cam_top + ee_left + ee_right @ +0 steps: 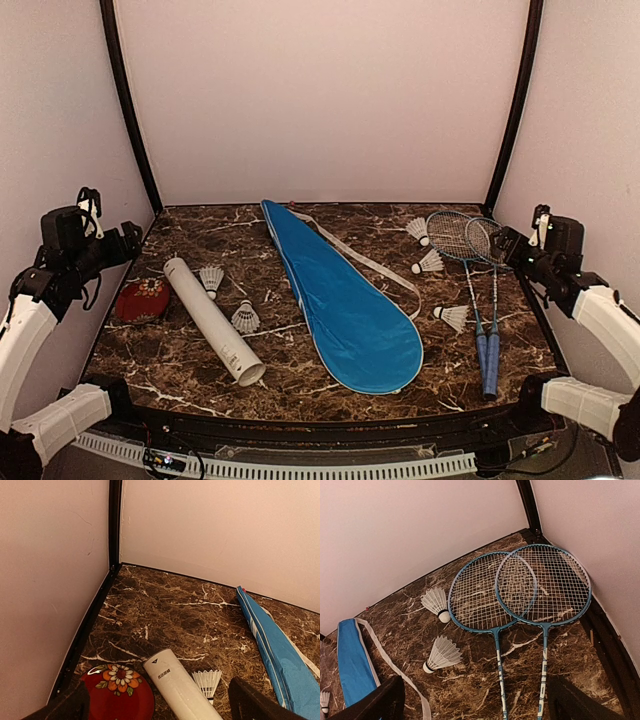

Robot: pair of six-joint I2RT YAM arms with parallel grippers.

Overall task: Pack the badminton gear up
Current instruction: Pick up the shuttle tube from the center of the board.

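Rackets (pixel 520 592), thin and blue-handled, lie unpacked beneath the right pincer (pixel 507 243), so it and the left pincer (pixel 128 243) hang wide-open, empty.

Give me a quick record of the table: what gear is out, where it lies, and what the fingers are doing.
cover: centre, lying flat
tube: lying left of cover
rackets: two, right side, heads overlapping
shuttlecocks: five loose, three near rackets, two beside tube
left gripper: open, empty
right gripper: open, empty
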